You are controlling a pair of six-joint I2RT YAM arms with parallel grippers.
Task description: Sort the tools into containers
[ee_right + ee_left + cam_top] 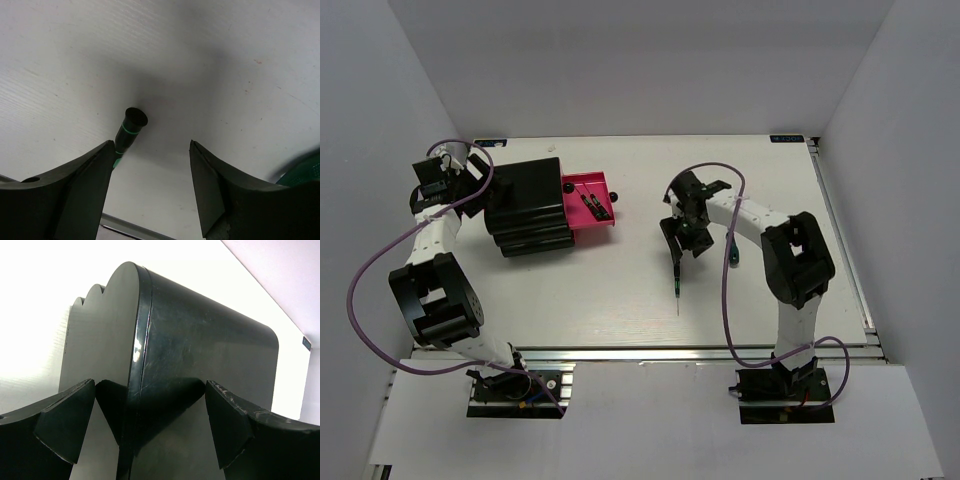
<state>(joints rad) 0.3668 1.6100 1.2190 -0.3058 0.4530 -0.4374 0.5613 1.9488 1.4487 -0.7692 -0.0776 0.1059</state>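
Observation:
The black drawer cabinet point(525, 208) stands at the left, and one magenta-pink drawer point(582, 184) is pulled out to its right. Two slim screwdrivers point(590, 204) lie in that drawer. My left gripper point(470, 188) is open at the cabinet's back left, its fingers either side of the cabinet's edge point(135, 390). A third slim black-and-green screwdriver point(676, 282) lies on the table mid-right. My right gripper point(682, 238) hangs open over its handle end. In the right wrist view the handle's cap point(134, 122) sits just by the left finger point(95, 170), not clamped.
A bigger green-handled screwdriver point(731, 258) lies beside the right arm, and shows as a green patch point(305, 172) at the right wrist view's edge. White walls close in the table on three sides. A metal rail point(650, 352) runs along the near edge.

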